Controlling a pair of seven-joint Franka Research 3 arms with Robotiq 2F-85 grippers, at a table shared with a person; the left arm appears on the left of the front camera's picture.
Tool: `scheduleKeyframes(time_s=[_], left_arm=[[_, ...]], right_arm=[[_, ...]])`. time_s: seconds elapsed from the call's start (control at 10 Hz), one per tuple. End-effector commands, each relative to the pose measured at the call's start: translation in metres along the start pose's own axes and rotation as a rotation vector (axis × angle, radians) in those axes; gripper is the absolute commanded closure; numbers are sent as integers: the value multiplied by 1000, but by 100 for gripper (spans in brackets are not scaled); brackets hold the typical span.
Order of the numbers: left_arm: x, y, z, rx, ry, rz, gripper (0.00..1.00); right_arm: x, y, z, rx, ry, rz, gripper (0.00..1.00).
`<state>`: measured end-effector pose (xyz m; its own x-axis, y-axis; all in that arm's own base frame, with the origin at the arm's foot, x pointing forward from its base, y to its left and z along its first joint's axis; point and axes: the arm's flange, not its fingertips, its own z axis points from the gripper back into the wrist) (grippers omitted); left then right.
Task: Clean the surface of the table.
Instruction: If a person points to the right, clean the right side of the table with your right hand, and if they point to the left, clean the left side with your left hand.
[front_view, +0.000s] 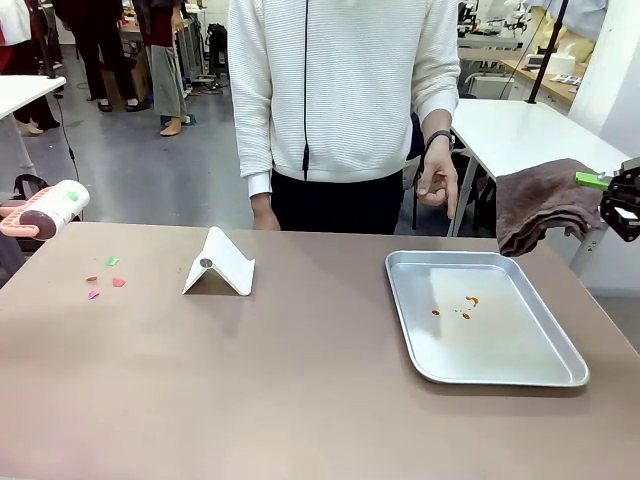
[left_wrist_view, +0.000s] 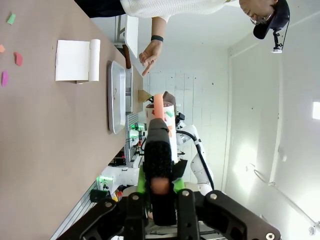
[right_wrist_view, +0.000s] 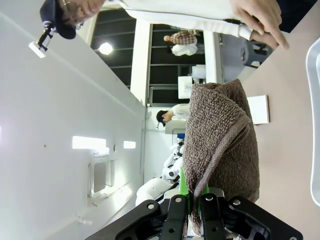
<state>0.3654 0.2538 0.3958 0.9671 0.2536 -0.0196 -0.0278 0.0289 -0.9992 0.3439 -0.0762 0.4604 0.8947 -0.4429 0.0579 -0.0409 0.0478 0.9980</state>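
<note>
The brown table (front_view: 300, 390) carries several small coloured paper scraps (front_view: 104, 277) near its left end. Beyond that left edge hangs a lint roller (front_view: 58, 206) with a green scrap stuck on its white roll. In the left wrist view my left gripper (left_wrist_view: 159, 186) is shut on the roller's pink-orange handle (left_wrist_view: 159, 160). Off the right edge my right gripper (front_view: 612, 192) is shut on a brown towel (front_view: 540, 205) that droops above the table corner. The right wrist view shows that towel (right_wrist_view: 220, 150) pinched between my right gripper's (right_wrist_view: 194, 202) fingers.
A white folded card stand (front_view: 220, 266) sits left of centre. A silver metal tray (front_view: 500, 345) with a few orange crumbs lies at the right. A person in a white sweater stands at the far edge, one hand (front_view: 438, 185) hanging above the tray's far side.
</note>
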Motion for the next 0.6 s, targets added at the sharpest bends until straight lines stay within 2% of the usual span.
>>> scheduleKeyframes(time_s=[0.0, 0.1, 0.2, 0.3, 0.4, 0.5], left_arm=[[-2, 0, 1, -3, 0, 0, 100], [-2, 0, 1, -3, 0, 0, 100], [-2, 0, 1, -3, 0, 0, 100], [-2, 0, 1, -3, 0, 0, 100], [-2, 0, 1, -3, 0, 0, 100], [-2, 0, 1, -3, 0, 0, 100]], right_arm=[[2, -1, -11, -110, 27, 22, 93], [7, -2, -27, -337, 86, 69, 93], [11, -3, -40, -494, 171, 96, 93], [17, -7, -48, -702, 148, 138, 93], [24, -13, -53, -833, 171, 203, 93], [29, -19, -56, -910, 164, 248, 93]])
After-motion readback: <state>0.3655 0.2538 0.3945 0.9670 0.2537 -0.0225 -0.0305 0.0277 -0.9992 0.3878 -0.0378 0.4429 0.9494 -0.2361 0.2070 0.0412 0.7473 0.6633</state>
